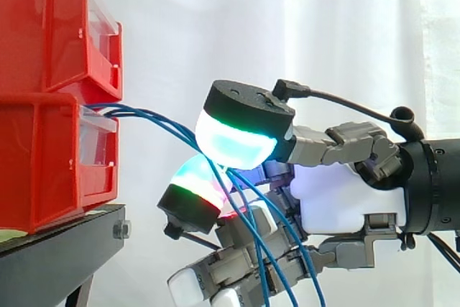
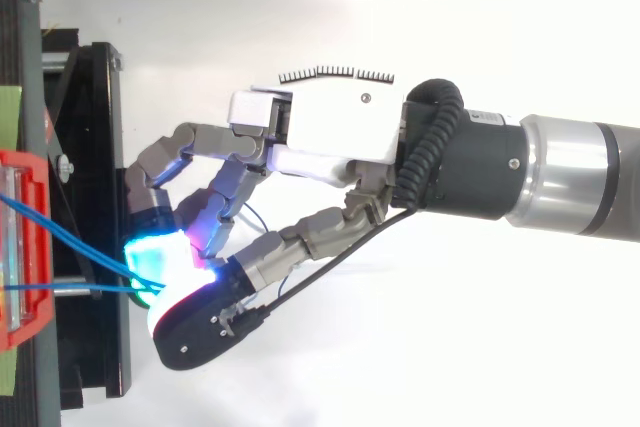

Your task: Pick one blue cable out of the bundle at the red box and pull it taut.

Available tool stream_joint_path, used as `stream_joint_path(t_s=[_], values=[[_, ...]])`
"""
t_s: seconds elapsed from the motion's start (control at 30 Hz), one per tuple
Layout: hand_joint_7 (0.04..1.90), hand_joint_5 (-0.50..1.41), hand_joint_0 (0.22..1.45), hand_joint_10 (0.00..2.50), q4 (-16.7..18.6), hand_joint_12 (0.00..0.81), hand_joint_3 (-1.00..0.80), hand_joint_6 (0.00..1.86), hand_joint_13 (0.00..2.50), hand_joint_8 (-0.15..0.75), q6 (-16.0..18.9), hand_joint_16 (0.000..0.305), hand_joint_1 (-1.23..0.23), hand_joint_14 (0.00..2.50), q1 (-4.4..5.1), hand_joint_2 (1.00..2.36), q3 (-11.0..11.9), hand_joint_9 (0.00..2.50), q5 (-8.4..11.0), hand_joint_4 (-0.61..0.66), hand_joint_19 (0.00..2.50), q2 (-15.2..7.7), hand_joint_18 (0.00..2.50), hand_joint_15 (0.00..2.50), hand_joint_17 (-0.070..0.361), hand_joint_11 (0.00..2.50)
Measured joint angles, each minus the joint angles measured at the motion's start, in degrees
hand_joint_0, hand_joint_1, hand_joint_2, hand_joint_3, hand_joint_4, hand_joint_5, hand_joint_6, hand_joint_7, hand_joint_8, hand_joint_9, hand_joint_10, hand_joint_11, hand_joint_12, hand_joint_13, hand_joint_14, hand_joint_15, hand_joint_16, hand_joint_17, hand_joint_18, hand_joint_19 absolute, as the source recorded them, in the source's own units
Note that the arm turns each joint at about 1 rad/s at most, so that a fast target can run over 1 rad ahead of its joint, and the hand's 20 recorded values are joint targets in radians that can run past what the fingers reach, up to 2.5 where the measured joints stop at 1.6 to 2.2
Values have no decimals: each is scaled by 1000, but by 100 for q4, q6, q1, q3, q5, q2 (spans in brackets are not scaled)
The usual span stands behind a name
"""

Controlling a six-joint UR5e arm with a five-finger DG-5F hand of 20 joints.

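- Nearest you in the side view, the hand point(image 1: 345, 203) reaches in from the right with its fingers curled. Two glowing pads point(image 1: 233, 138) close together on the blue cables point(image 2: 80, 288), which run between them.
- The cables leave the front of the lower red box point(image 1: 43, 163), arc across open air to the pads, then hang down past the palm.
- Expect them to be light, thin, limp and slick. They bend freely and could slide through a loose pinch. Several strands seem caught, so you likely need to part one and take it between the pads, a little way out from the box front.
- The box sits at the edge of the black stand point(image 1: 65, 249) nearest the hand.
- Farthest back hangs a white curtain point(image 1: 215, 26).
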Motion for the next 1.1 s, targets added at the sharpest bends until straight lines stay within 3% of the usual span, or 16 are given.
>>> stream_joint_path(t_s=[0.27, 0.57, 0.8, 0.93, 1.1], values=[[1202, -170, 880, 12, 0, 364, -425, 959, 751, 339, 0, 49, -941, 16, -1, 1006, -3, 1097, -6, 31, 465, 0, 660, 430, 109, 1214], [1013, -202, 839, 7, 0, 362, -500, 960, 708, 309, 0, 49, -988, 15, 0, 1000, -6, 987, -3, 90, 355, 0, 675, 398, 110, 1164], [1014, -188, 680, 11, 0, 367, -500, 944, 725, 328, 0, 50, -948, 15, -1, 1000, -12, 1042, -3, 123, 378, 0, 697, 417, 112, 1206], [1004, -173, 568, 12, 0, 379, -500, 923, 735, 349, 0, 52, -852, 15, -2, 1000, -13, 1081, -7, 141, 428, 0, 697, 426, 116, 1222], [1056, -157, 544, 12, 0, 385, -500, 896, 751, 363, 4, 53, -799, 16, -1, 1000, -15, 1122, -7, 147, 451, 0, 711, 437, 120, 1221]])
